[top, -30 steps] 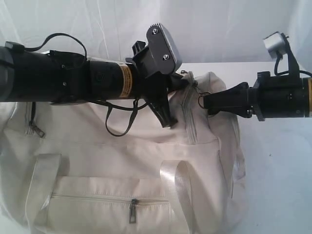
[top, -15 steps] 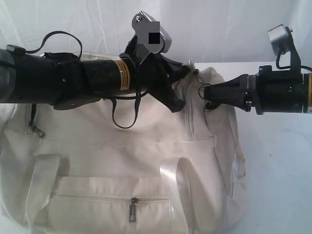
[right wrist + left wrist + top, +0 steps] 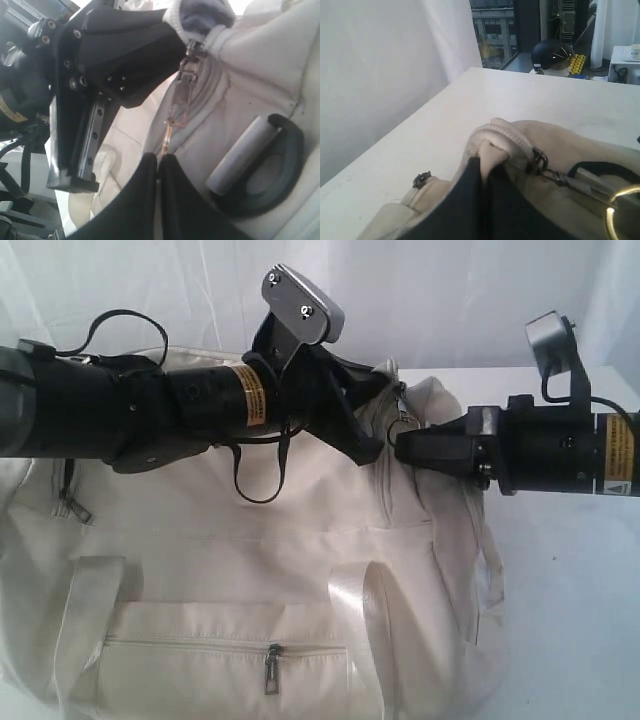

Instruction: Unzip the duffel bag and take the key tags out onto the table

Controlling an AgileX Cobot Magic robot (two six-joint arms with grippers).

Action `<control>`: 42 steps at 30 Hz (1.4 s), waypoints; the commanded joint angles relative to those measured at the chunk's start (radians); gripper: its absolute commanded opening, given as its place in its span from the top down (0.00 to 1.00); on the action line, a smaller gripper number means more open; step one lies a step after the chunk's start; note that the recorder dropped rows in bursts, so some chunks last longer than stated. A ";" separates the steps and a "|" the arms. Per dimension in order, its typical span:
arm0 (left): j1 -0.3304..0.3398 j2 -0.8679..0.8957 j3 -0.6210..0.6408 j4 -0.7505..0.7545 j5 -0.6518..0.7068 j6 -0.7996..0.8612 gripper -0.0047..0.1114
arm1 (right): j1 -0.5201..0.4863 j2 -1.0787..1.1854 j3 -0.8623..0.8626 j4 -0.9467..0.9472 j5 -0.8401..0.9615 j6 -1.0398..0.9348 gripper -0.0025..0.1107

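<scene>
Gripping: left fingers (image 3: 471,192) clenched on one duffel bag (image 3: 250,570) fold | right fingers (image 3: 146,180) pinching one zipper pull (image 3: 179,102)

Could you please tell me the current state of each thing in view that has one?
Duffel bag: lying on the table, main zipper closed where visible.
Front pocket zipper: closed.
Left gripper: shut on the bag's fabric by the zipper end.
Right gripper: shut on the zipper pull.
</scene>
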 commanded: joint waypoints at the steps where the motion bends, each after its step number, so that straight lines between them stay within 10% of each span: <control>1: 0.037 -0.022 -0.028 -0.153 -0.050 -0.014 0.96 | 0.028 -0.007 0.033 -0.220 -0.120 -0.018 0.98; 9: 0.037 -0.081 -0.028 0.017 0.043 -0.034 0.92 | 0.028 -0.007 0.029 -0.202 -0.087 -0.080 0.98; 20: 0.037 -0.158 -0.028 0.512 0.197 -0.455 0.44 | 0.028 -0.007 -0.020 -0.203 -0.120 -0.085 0.98; 32: 0.037 -0.214 -0.028 0.901 0.079 -1.106 0.43 | 0.028 -0.007 -0.020 -0.220 -0.120 -0.091 0.98; 42: -0.032 -0.158 -0.028 0.915 0.095 -1.170 0.43 | 0.028 -0.007 -0.020 -0.170 -0.120 -0.101 0.98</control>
